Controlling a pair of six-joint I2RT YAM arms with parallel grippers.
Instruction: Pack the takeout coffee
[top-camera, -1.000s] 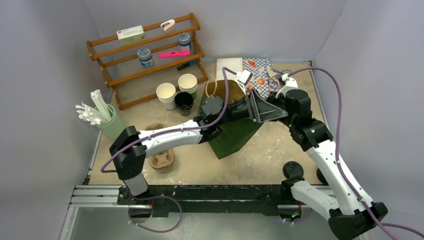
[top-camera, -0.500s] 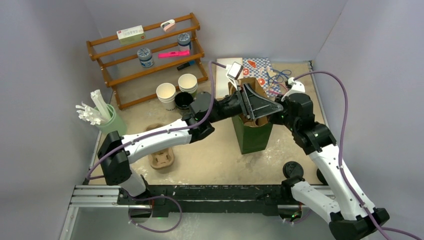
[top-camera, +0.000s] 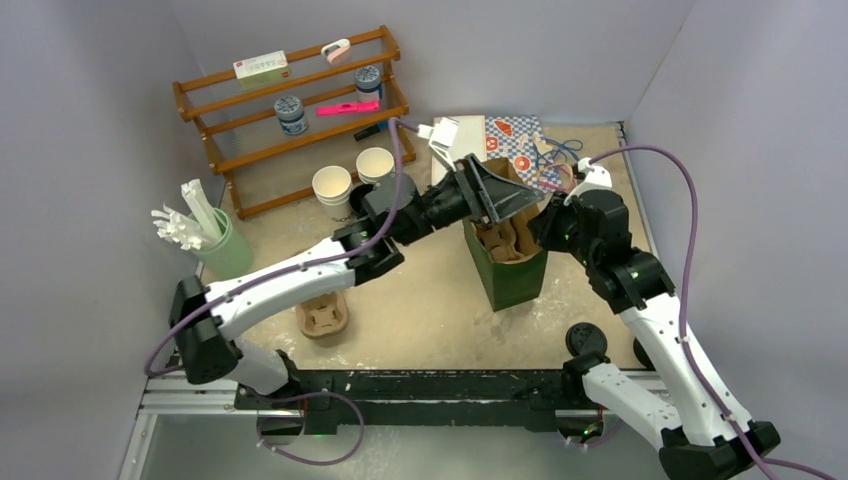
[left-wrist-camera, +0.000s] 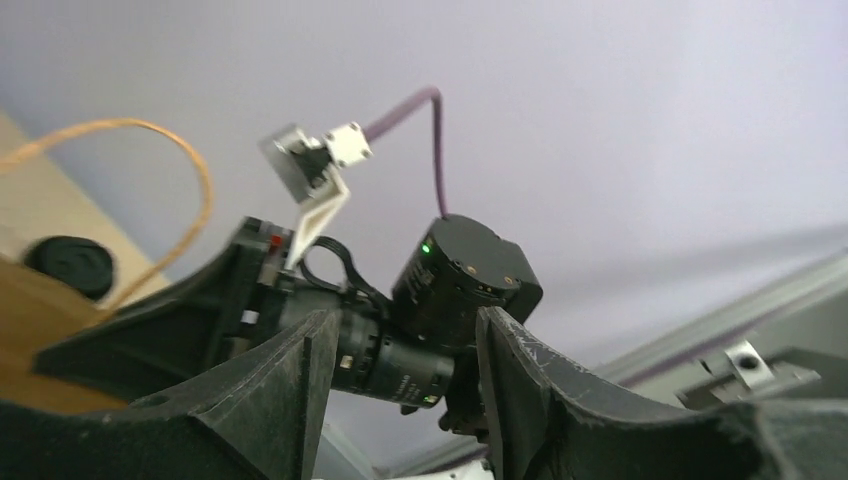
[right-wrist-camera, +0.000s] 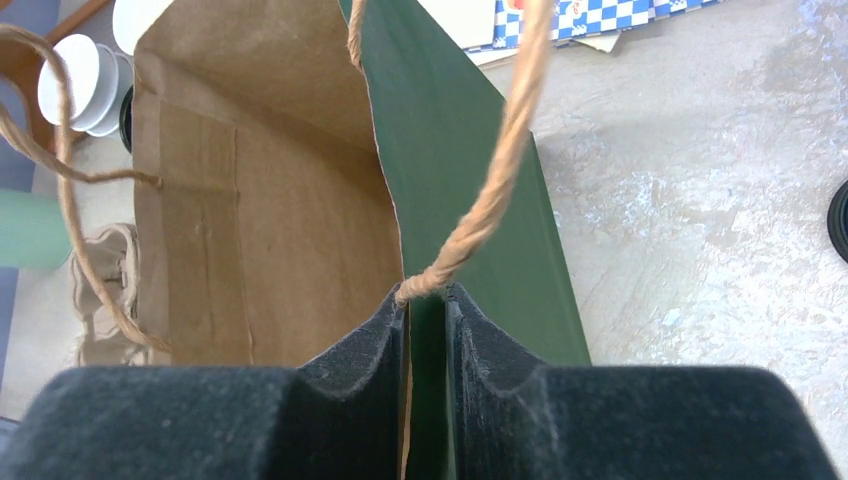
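At the floppy paper bag's (top-camera: 515, 285) rim, likely its safest hold, right jaws are straddling the wall, grip unclear; left jaws are hanging open.

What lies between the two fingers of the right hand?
The green bag's wall, where its string handle starts; the right wrist view shows it.

Table (top-camera: 430, 310) carries green bag (top-camera: 515, 285); wooden rack (top-camera: 300, 140); cup carrier (top-camera: 323, 318); black lid (top-camera: 585, 340).
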